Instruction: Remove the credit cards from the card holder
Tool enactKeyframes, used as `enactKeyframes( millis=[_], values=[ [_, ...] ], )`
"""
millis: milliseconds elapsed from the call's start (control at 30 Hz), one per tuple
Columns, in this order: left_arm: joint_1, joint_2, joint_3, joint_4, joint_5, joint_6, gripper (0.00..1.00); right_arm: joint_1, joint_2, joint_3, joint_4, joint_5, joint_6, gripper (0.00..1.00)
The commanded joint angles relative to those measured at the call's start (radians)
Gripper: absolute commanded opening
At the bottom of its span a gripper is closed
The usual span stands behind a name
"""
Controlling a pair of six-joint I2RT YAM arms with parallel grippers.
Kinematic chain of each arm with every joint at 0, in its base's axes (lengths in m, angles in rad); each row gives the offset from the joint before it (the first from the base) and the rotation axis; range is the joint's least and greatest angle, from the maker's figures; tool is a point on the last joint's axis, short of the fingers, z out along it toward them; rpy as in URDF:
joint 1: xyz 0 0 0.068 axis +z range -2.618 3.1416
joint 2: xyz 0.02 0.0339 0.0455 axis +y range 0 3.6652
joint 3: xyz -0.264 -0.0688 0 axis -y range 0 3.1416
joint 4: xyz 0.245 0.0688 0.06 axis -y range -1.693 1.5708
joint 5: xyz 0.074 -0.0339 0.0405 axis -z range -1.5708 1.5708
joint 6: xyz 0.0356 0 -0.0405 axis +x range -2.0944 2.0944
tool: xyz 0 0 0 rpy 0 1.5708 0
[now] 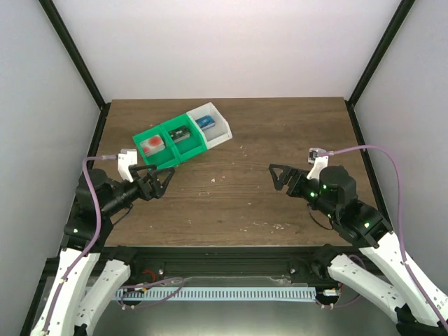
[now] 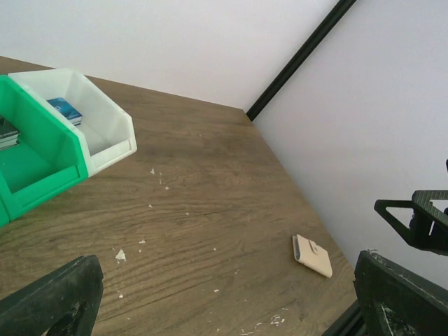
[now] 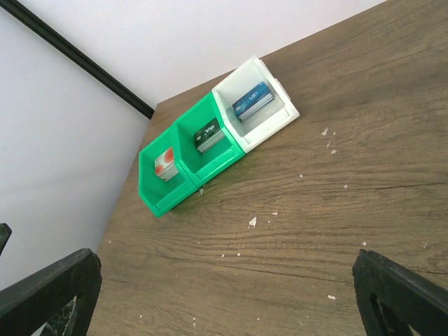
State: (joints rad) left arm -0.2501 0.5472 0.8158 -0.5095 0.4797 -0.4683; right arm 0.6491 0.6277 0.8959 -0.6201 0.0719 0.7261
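Note:
The card holder [image 2: 312, 255] lies flat and folded shut on the wooden table [image 1: 238, 203], close to the right wall. It looks tan, with a small tab and a blue-grey edge. It shows only in the left wrist view; in the top view the right arm covers that spot. No credit cards show at the holder. My left gripper [image 1: 162, 182] [image 2: 224, 308] hangs open above the left side of the table, far from the holder. My right gripper [image 1: 275, 178] [image 3: 224, 301] is open over the right middle, with nothing between its fingers.
A row of three bins stands at the back left: a green bin [image 1: 150, 145] with a red-and-white item, a green bin [image 1: 183, 135] with a dark item, and a white bin [image 1: 210, 122] with a blue pack [image 3: 252, 100]. White crumbs dot the wood.

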Motion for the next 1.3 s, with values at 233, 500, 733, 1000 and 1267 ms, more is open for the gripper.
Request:
enactKeyframes(
  millis=[233,500,733,1000,1267],
  values=[
    [0.004,0.003,-0.003,0.030,0.014,-0.001,1.00,-0.011,-0.019,-0.010,-0.006,0.037,0.031,1.00],
    [0.004,0.018,-0.044,0.077,0.034,0.004,1.00,-0.013,0.075,-0.028,-0.111,0.232,0.160,1.00],
    [0.004,0.019,-0.083,0.123,-0.024,0.071,1.00,-0.057,0.181,-0.092,-0.159,0.330,0.251,0.87],
    [0.004,0.006,-0.154,0.138,-0.077,0.100,1.00,-0.342,0.259,-0.187,-0.137,0.318,0.287,0.57],
    [0.004,-0.029,-0.174,0.149,-0.127,0.094,1.00,-0.650,0.350,-0.303,-0.012,0.261,0.297,0.61]
  ],
)
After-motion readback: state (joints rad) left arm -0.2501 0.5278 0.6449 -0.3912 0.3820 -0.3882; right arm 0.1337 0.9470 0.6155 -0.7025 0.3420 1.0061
